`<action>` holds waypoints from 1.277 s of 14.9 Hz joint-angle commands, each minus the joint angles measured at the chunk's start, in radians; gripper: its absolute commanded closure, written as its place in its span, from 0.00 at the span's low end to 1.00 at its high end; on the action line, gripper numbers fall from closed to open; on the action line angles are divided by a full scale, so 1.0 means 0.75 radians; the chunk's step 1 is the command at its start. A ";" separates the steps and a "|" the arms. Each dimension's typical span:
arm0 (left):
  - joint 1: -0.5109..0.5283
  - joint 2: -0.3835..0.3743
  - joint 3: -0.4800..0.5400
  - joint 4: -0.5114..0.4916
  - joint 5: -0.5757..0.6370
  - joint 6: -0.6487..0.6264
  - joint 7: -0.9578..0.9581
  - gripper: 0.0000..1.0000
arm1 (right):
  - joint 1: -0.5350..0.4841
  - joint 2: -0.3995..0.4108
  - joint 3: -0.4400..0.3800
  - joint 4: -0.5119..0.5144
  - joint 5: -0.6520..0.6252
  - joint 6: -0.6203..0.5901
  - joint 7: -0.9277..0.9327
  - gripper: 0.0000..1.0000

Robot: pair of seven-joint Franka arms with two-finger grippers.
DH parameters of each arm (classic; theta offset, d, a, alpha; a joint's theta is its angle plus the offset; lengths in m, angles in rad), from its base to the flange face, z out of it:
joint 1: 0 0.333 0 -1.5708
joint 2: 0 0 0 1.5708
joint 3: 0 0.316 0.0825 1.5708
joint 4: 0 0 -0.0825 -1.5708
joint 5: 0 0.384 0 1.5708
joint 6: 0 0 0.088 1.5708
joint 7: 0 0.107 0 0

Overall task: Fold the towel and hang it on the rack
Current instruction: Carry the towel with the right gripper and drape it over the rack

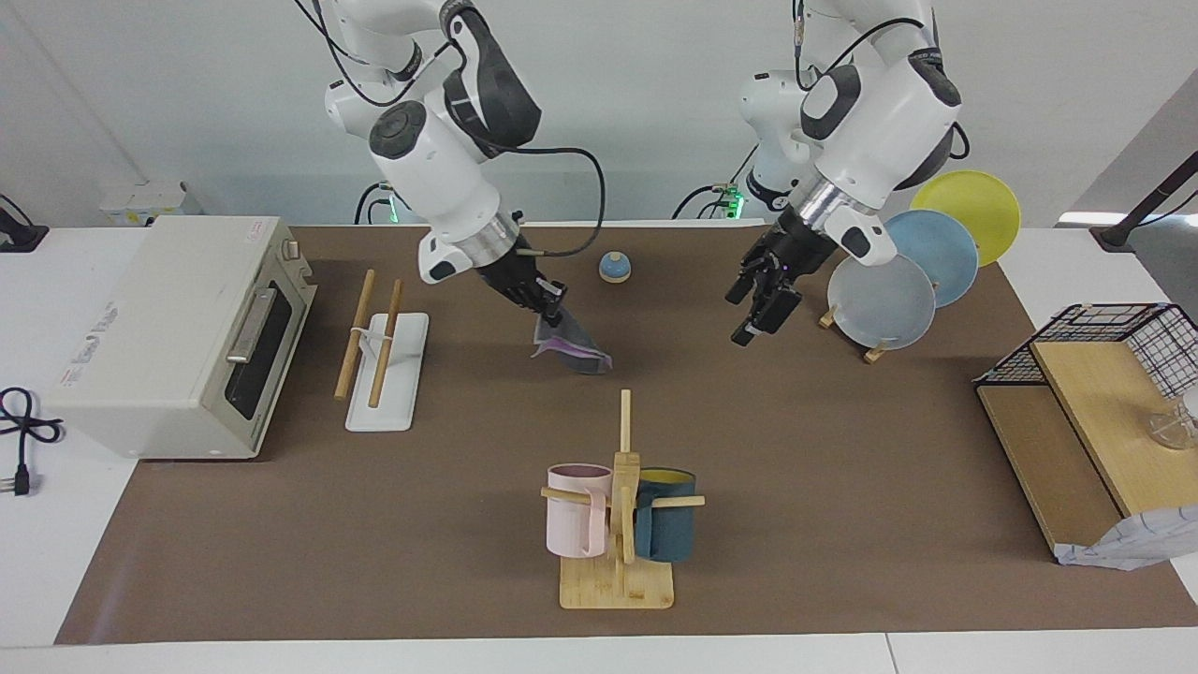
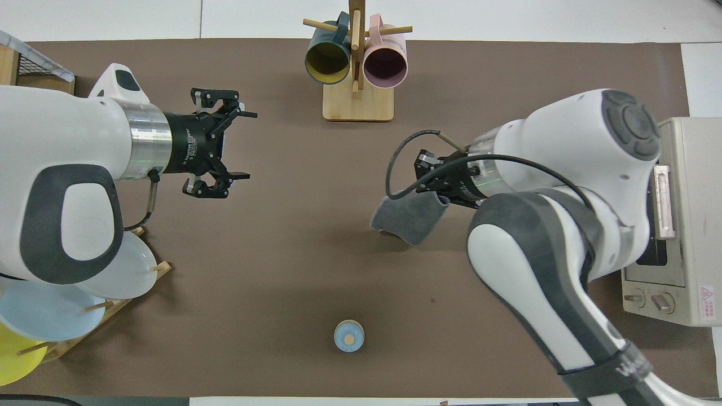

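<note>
Mugs, one pink (image 1: pixel 577 510) and one dark teal (image 1: pixel 666 527), hang on a bamboo mug tree (image 1: pixel 620 524) at the edge of the brown mat (image 1: pixel 374 543) farthest from the robots, and they stand clear of the work. Nearer the robots, around the middle of the mat, the right gripper (image 1: pixel 552 301) pinches the towel (image 1: pixel 573 346) by one corner; its fingertips are pressed together on the cloth, and the towel droops from them, grey face up with a purple strip showing at the fold, its low corner hanging clear above the mat. The rack (image 1: pixel 382 360) stands toward the right arm's end of the mat, just beside the toaster oven (image 1: pixel 178 332), its two dowels bare. The left gripper (image 1: pixel 763 304) hangs spread and empty over the mat near the plate stand (image 1: pixel 894 290), holding nothing. My worry is the single-corner hold: with only one pinch the fold looks loose, and it could fall open or twist as the towel is carried toward the rack, so that it lands bunched on one dowel instead of draped. If lowered too far, the low corner could also catch on the mat and pull the cloth out of the pinch. The rack is light and close to the oven, so a low approach might nudge its base or knock the dowels askew. A small blue bell (image 1: pixel 614 268) sits near the robots' edge of the mat, out of the likely path.
</note>
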 commanded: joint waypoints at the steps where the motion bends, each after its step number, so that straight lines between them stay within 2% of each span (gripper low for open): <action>1: 0.102 -0.049 0.001 -0.030 0.025 -0.111 0.348 0.00 | -0.150 -0.065 0.015 -0.048 -0.071 -0.167 -0.172 1.00; 4: 0.155 -0.049 0.001 -0.024 0.172 -0.176 0.675 0.00 | -0.257 -0.106 0.015 -0.101 -0.134 -0.290 -0.196 1.00; 7: 0.188 -0.038 0.001 0.027 0.346 -0.256 0.952 0.00 | -0.351 -0.135 0.015 -0.169 -0.140 -0.290 -0.327 1.00; 10: 0.221 -0.012 0.003 0.133 0.549 -0.381 1.189 0.00 | -0.469 -0.153 0.013 -0.226 -0.153 -0.274 -0.535 1.00; 13: 0.229 0.027 0.003 0.240 0.618 -0.510 1.418 0.00 | -0.539 -0.149 0.015 -0.218 -0.304 -0.235 -0.756 1.00; 15: 0.225 0.013 0.003 0.240 0.663 -0.559 1.502 0.00 | -0.545 -0.141 0.015 -0.206 -0.335 -0.222 -0.796 1.00; 19: 0.209 -0.052 0.007 0.205 0.674 -0.702 1.629 0.00 | -0.509 -0.153 0.029 -0.181 -0.565 -0.208 -0.869 1.00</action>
